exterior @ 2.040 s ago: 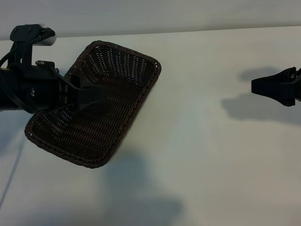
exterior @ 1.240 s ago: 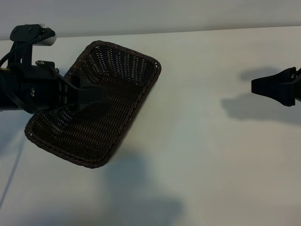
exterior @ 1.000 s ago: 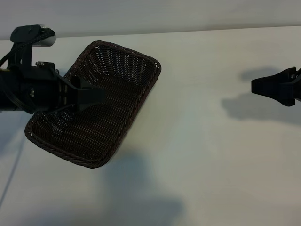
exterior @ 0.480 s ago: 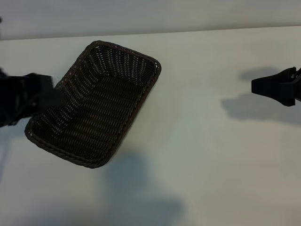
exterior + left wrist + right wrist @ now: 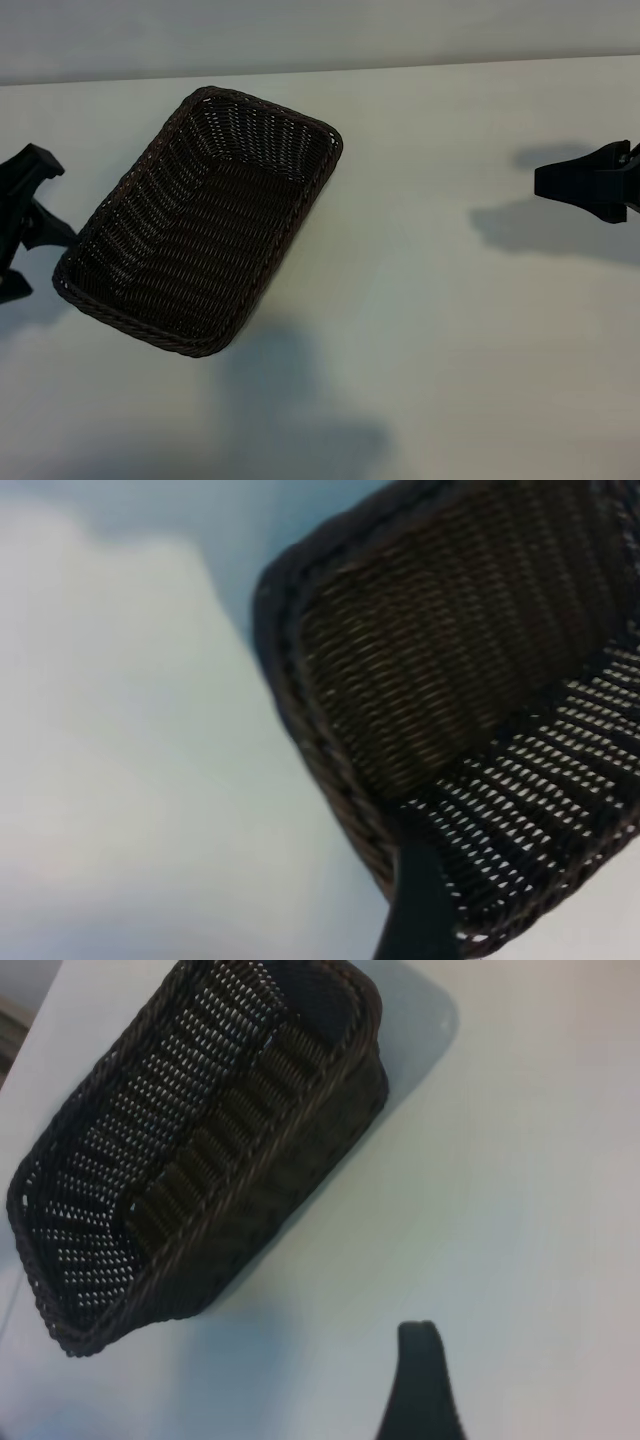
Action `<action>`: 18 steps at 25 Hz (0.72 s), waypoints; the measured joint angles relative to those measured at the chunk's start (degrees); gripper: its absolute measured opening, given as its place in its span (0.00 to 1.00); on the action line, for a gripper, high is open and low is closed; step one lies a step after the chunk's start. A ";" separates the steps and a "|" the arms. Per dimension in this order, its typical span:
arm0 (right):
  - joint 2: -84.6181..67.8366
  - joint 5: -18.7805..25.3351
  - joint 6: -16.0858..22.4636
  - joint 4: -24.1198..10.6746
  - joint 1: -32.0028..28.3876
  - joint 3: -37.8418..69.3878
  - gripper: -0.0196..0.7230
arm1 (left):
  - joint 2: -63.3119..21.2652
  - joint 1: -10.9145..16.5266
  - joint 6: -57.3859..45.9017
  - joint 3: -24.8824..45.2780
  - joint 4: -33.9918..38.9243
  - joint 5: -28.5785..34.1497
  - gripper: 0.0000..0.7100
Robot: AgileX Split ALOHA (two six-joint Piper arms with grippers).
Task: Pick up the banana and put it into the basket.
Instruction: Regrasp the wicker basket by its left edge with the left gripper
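1. Left claw (image 5: pixel 22 225) in the exterior view sat at the far left edge, just beside the basket's (image 5: pixel 205 215) near-left corner, fingers spread and grasping nothing. The right claw (image 5: pixel 560 183) hung well apart at the right edge, released too. The dark wicker basket lay angled on the pale surface (image 5: pixel 450 350), nothing lying inside it. No banana showed. Wide bare room stretched between the basket and the right claw.

2. From the left wrist view, the basket's (image 5: pixel 440 670) rounded corner and braided rim filled the right half of the picture, one dark finger (image 5: pixel 420 910) crossing in front of the weave.

3. From the right wrist view, the whole basket (image 5: pixel 200 1150) lay far off with bare surface (image 5: pixel 520 1160) beside it; one fingertip (image 5: pixel 422 1385) showed.
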 joint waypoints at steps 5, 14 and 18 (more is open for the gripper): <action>0.00 0.00 0.05 0.00 0.00 0.00 0.75 | 2.68 0.00 -2.88 -0.18 0.09 4.60 0.79; 0.00 0.00 0.10 0.00 0.00 0.00 0.75 | 10.10 0.00 -3.07 -0.18 -2.24 4.03 0.79; 0.00 0.00 0.10 0.00 0.00 0.00 0.75 | 10.55 0.00 -5.37 -0.18 -2.37 3.96 0.79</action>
